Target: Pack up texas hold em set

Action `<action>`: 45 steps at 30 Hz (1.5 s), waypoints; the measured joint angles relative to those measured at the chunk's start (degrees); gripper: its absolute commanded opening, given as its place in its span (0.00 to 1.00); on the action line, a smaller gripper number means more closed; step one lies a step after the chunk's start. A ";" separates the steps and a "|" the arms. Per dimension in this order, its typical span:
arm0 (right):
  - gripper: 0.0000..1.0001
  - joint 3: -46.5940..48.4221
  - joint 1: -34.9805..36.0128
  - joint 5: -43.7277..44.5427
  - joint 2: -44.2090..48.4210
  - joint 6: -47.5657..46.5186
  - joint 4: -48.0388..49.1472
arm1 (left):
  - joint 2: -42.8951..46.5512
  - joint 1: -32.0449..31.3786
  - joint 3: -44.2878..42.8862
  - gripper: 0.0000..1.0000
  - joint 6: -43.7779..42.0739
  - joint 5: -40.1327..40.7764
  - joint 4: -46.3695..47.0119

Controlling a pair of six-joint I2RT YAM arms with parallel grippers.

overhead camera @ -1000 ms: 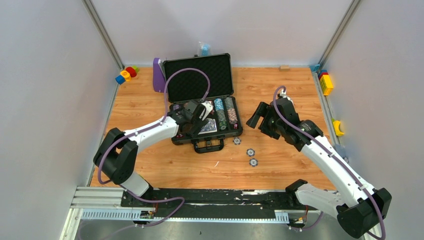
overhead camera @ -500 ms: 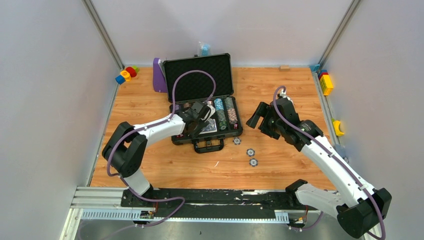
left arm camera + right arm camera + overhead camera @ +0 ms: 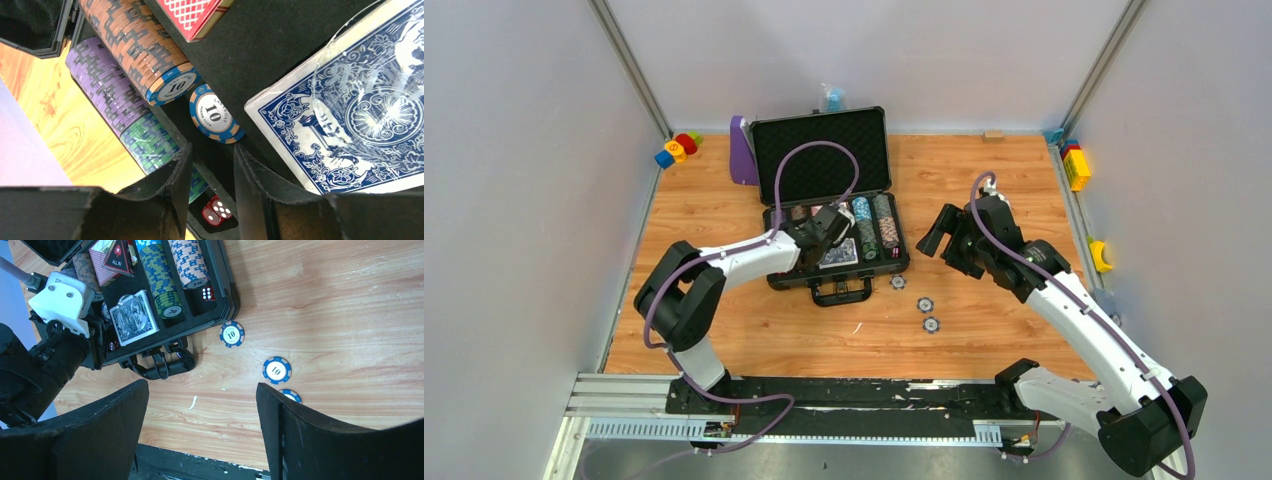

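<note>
Case (image 3: 819, 160): open on bench (image 3: 984, 190), lid upright.
Inside case: chip rows (image 3: 135, 45), blue deck (image 3: 350, 115), red deck (image 3: 192, 15), dice (image 3: 216, 210), and one loose chip (image 3: 216, 120) down in the slot at the end of the orange chip row.
Left pincer (image 3: 212, 150): over case's near-left part, fingers narrowly parted, pinching nothing.
Right pincer (image 3: 201, 385): right of case, spread wide, empty.
Three chips (image 3: 924, 304): on bench off case's near-right corner.

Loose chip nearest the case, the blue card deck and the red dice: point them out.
loose chip nearest the case (image 3: 232, 334): right wrist view, its white centre.
blue card deck (image 3: 287, 117): left wrist view, patterned top face.
red dice (image 3: 212, 216): left wrist view, left die's top face.
</note>
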State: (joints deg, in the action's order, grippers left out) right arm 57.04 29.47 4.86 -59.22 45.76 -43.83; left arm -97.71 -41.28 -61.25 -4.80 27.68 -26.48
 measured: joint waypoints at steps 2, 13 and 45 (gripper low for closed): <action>0.80 0.00 0.00 0.00 0.00 0.00 0.00 | 0.57 -0.33 1.11 0.42 0.44 1.05 1.53; 0.80 0.00 0.00 0.02 0.48 -0.02 0.00 | 2.43 -0.37 3.89 0.58 1.27 0.46 5.38; 0.80 0.70 0.00 -0.44 2.19 -0.04 -0.24 | -5.70 1.18 -7.78 0.51 -21.68 -6.58 -7.45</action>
State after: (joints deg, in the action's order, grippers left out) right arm 57.74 29.47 4.43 -57.04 45.71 -44.07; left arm -103.42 -40.10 -69.04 -26.48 21.10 -33.93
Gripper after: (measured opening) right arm 0.798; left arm 0.540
